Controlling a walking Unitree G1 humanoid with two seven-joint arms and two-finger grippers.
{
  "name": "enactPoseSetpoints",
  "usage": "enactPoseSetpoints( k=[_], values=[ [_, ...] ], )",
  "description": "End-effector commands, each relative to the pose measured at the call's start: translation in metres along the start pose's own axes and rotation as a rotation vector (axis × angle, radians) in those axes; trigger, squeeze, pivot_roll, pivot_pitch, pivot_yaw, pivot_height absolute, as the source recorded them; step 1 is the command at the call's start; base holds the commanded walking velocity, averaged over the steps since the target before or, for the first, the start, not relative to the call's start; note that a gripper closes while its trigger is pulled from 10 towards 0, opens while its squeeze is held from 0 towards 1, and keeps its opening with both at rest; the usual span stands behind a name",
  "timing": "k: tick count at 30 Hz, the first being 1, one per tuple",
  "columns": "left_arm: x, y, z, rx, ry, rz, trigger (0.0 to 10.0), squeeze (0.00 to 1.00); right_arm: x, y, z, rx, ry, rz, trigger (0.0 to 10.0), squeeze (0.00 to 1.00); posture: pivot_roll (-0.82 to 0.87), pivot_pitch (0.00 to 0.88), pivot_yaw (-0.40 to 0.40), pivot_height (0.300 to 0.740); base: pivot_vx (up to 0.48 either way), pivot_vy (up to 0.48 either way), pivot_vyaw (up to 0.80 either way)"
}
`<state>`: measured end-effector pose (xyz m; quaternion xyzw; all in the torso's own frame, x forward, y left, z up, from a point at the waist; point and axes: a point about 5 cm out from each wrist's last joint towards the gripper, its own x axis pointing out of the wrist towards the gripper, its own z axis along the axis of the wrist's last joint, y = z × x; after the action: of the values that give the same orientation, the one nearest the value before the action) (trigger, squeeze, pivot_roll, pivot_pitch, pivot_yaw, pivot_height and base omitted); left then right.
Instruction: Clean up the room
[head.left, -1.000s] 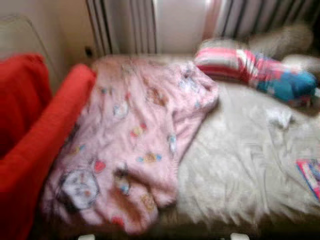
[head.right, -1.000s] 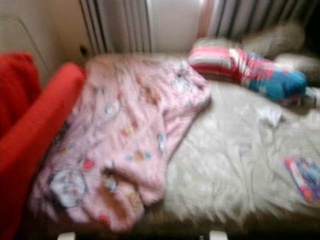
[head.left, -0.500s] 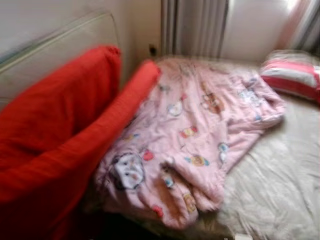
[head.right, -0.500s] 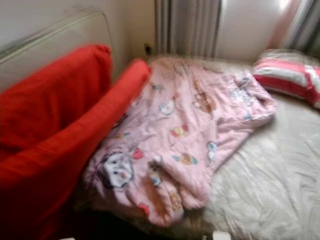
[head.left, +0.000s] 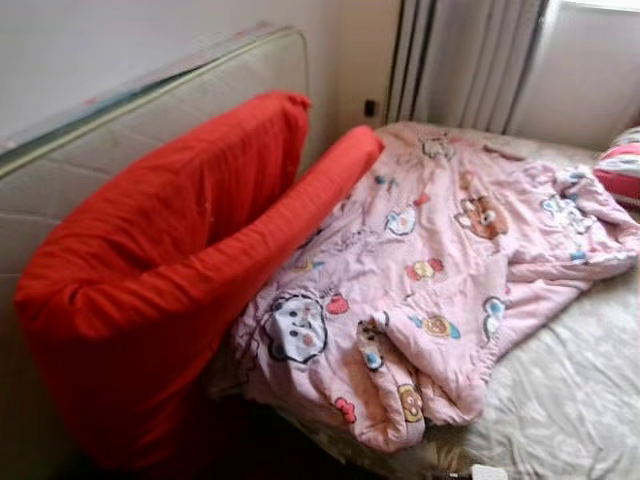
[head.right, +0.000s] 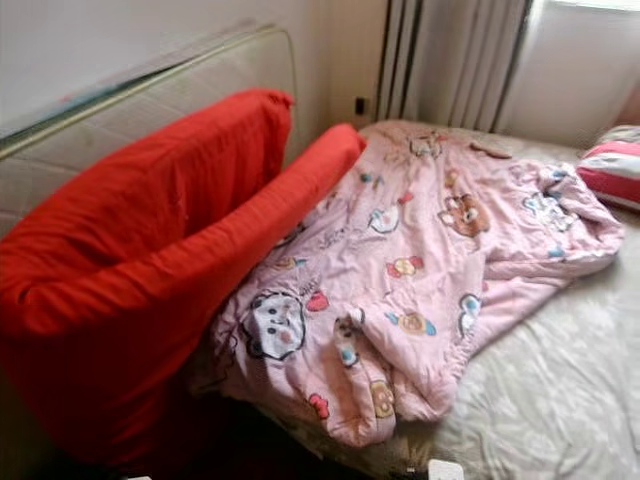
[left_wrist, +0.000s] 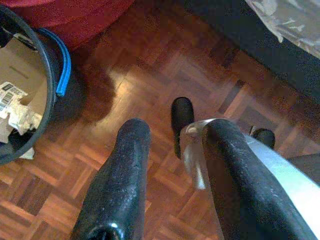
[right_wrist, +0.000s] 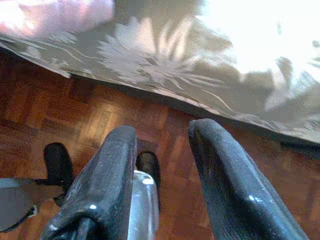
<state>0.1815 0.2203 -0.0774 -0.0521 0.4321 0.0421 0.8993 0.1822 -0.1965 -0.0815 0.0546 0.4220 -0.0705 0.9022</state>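
Observation:
A crumpled pink blanket with cartoon prints lies across the left part of a bed with a pale flowered sheet. A big red cushion and a red bolster lean along the bed's left side, the bolster touching the blanket. A striped pink pillow peeks in at the right edge. My left gripper hangs open over parquet floor, near a black bin holding cardboard and paper. My right gripper hangs open over the floor, beside the sheet's overhanging edge.
A pale mattress stands on edge against the wall behind the red cushion. Grey curtains hang at the far end of the bed, with a wall socket beside them.
The camera has swung to the left: the red cushion and upright mattress now take up the left, and the striped pillow has slid to the right edge. The things themselves have not moved.

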Motion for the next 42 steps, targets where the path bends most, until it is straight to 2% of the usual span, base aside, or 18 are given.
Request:
enactPoseSetpoints(
  k=[1, 28, 42],
  values=[
    [-0.0029, 0.0032, -0.0117, -0.003, 0.04, 0.007, 10.0, 0.0, -0.0005, 0.001, -0.0026, 0.021, 0.006, -0.004, 10.0, 0.0, -0.06, 0.146, 0.031, 0.74, 0.0, 0.0, 0.0],
    [-0.003, 0.0027, -0.0123, -0.009, 0.042, -0.003, 10.0, 0.0, -0.0006, 0.0015, -0.0012, 0.036, -0.017, -0.002, 10.0, 0.0, -0.06, 0.148, 0.029, 0.74, 0.0, 0.0, 0.0],
    [-0.0031, 0.003, -0.0125, -0.009, 0.043, -0.002, 10.0, 0.0, -0.0012, 0.0012, -0.0028, 0.035, -0.015, 0.003, 10.0, 0.0, -0.06, 0.151, 0.03, 0.74, 0.279, 0.0, 0.0]
  ],
)
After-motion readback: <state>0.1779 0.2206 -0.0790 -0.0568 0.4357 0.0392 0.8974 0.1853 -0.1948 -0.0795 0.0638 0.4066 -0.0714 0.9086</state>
